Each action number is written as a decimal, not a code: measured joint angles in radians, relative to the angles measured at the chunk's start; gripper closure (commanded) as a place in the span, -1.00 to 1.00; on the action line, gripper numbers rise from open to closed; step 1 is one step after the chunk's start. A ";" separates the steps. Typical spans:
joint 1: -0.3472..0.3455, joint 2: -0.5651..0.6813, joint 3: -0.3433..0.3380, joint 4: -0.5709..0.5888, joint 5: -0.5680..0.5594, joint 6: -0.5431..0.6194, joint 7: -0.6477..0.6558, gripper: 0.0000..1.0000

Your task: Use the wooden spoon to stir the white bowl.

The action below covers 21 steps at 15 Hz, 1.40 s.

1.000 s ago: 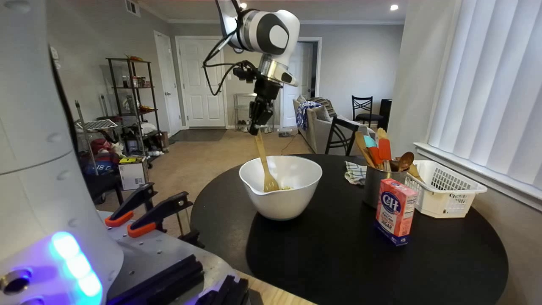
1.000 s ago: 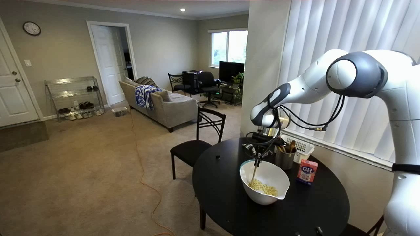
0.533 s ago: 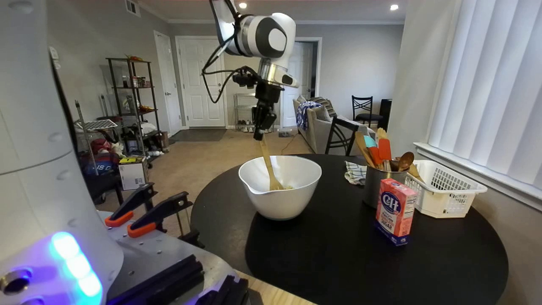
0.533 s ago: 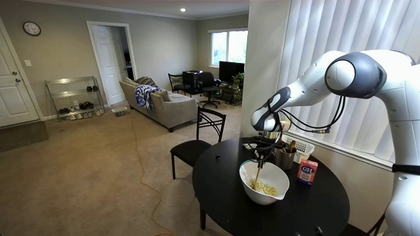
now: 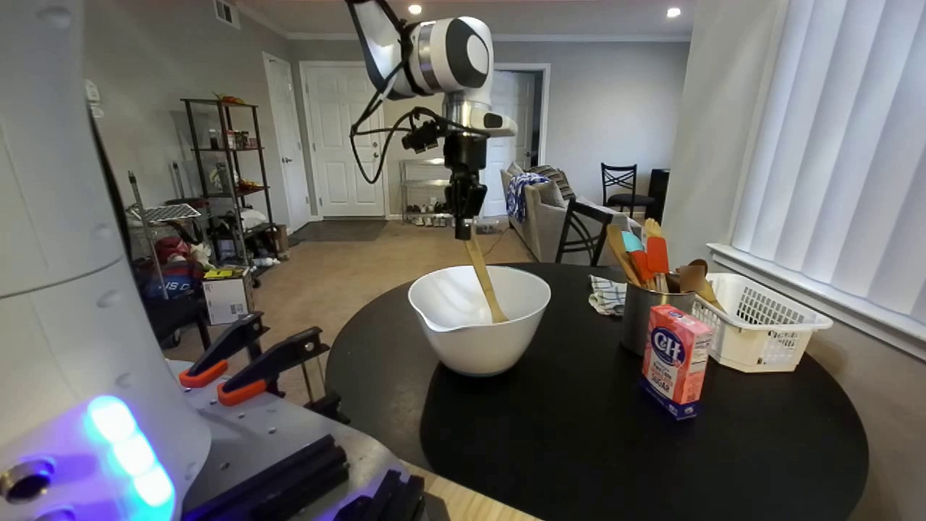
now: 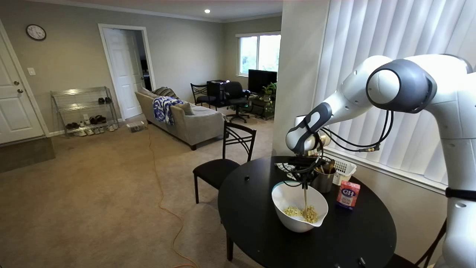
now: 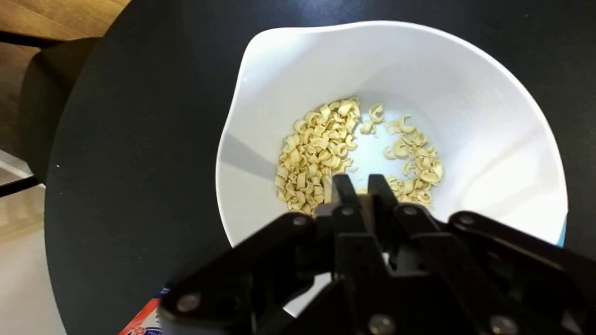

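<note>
The white bowl stands upright on the dark round table with small, pale curled pasta in its bottom. My gripper points down above the bowl, shut around the top of the wooden spoon's handle. The spoon slants down into the bowl, and its lower end reaches the pasta in an exterior view; the front rim partly hides its head. From the wrist, a strip of brown handle shows between the fingers of the gripper, while the spoon's head is mostly hidden.
A metal canister of utensils and a white basket stand beyond a pink sugar box. A folded cloth lies behind the bowl. A black chair stands at the table's edge.
Gripper and spoon have swung rightward across the bowl in both exterior views, and the spoon's slant has increased. The pasta now lies in two separated heaps. The bowl has stayed in place.
</note>
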 measured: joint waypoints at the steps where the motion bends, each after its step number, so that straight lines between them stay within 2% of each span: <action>1: 0.000 -0.004 0.001 0.001 -0.004 -0.020 0.001 0.88; 7: -0.021 -0.011 0.040 0.019 0.000 -0.173 -0.062 0.88; 11: -0.049 -0.011 0.082 0.029 0.039 -0.206 -0.158 0.88; 16: -0.079 -0.011 0.126 0.035 0.175 -0.172 -0.279 0.88; 21: -0.085 -0.011 0.132 0.023 0.216 -0.025 -0.292 0.88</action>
